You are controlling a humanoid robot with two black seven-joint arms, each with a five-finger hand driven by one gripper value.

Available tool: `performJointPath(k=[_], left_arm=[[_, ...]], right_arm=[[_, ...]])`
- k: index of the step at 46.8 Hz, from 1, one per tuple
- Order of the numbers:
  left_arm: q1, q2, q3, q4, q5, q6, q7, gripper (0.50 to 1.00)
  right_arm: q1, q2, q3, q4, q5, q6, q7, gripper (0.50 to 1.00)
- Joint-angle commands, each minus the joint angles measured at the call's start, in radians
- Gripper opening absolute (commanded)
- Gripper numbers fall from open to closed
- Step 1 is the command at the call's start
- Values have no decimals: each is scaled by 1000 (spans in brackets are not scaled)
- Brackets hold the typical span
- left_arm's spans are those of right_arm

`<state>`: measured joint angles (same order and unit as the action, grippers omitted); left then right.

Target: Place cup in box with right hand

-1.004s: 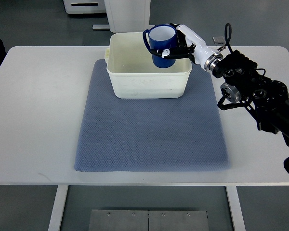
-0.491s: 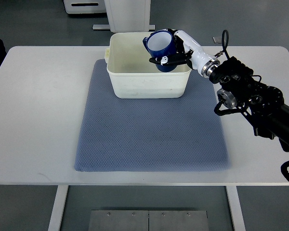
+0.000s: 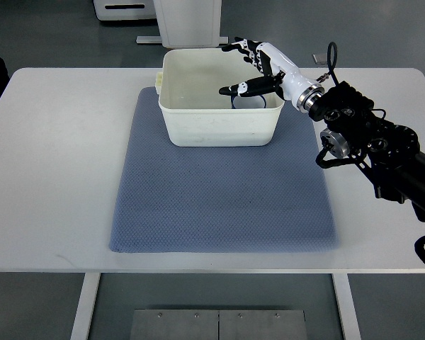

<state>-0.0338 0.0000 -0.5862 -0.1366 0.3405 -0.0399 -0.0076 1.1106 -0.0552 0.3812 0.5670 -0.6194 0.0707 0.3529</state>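
While box (image 3: 219,99) tops mat (image 3: 223,191), table (image 3: 57,163) is white.

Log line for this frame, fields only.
right hand: open over box | cup: inside box, mostly hidden | left: not in view

White table (image 3: 49,177) carries a blue-grey mat (image 3: 219,198) laid flat at its middle; a white box (image 3: 218,106) sits at the mat's far edge.

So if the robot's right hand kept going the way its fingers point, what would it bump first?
The right hand points left across the open box, above the cup. It would probably meet the box's far left wall first, though its height over the rim is hard to judge.
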Motion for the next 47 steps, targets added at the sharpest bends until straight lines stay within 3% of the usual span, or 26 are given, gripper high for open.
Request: performJointPath(k=[1, 23, 34, 47], left_arm=[[0, 0, 0, 0, 0, 0, 0, 1000], [0, 0, 0, 0, 0, 0, 0, 1000], [0, 0, 0, 0, 0, 0, 0, 1000], [0, 0, 0, 0, 0, 0, 0, 1000]], right_arm=[[3, -15, 5, 5, 6, 0, 0, 1000], [-54, -189, 68, 14, 273, 11, -3, 1000], [-150, -193, 217, 10, 408, 3, -5, 1000], [-215, -189, 231, 8, 414, 1, -2, 1000]])
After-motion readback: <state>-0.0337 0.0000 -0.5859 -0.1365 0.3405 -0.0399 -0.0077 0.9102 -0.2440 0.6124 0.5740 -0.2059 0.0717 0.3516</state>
